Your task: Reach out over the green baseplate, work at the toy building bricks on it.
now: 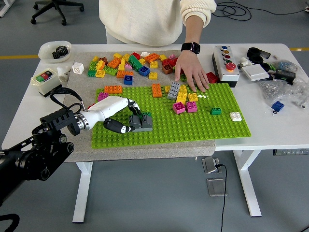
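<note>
**Grey brick gripped on the baseplate**

The left robot hand [126, 120] is seen curled around a grey brick [143, 123] at the near-left part of the green baseplate [193, 126], which lies on the tabletop [270, 126]. The brick is judged light, rigid and smooth; its studs probably bind it, so its side walls are best pinched. A person's hand [191, 71] is pressed on the baseplate's far edge.
</note>
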